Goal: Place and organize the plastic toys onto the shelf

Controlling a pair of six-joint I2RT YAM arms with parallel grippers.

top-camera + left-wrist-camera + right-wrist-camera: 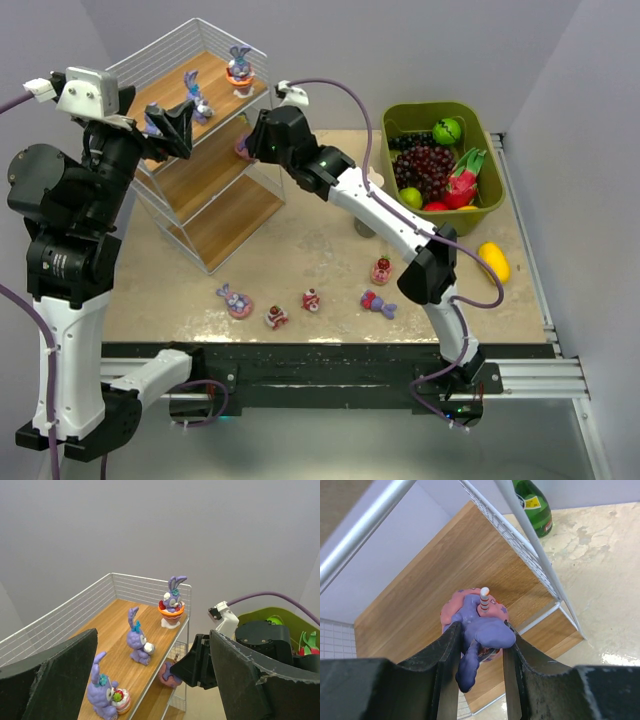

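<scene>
We see the right gripper (482,635) closed partway around a purple bunny on a pink base (470,607). It holds the toy at the right edge of the middle board of the shelf (225,225), with white wire uprights close by. We cannot tell whether the toy touches the wood.

The left gripper (175,125) hangs wide open and holds nothing, at the top board's near-left edge. That board carries a cup bunny (171,602) in its far right corner, a standing bunny (137,637) mid-board and a cake-holding bunny (105,692) nearer.

Along the front edge of the table (300,240) lie a pink-based bunny (237,301), one cake piece (276,317), another cake piece (311,299), a lying bunny (378,302) and a red cake piece (382,269).

A green bin (487,205) with grapes (428,165) fills the far right corner. A lemon (494,261) lies by the right edge. We find mostly bare table between shelf and bin.

A green bottle (534,505) stands past the shelf, its yellow label too small to read.
</scene>
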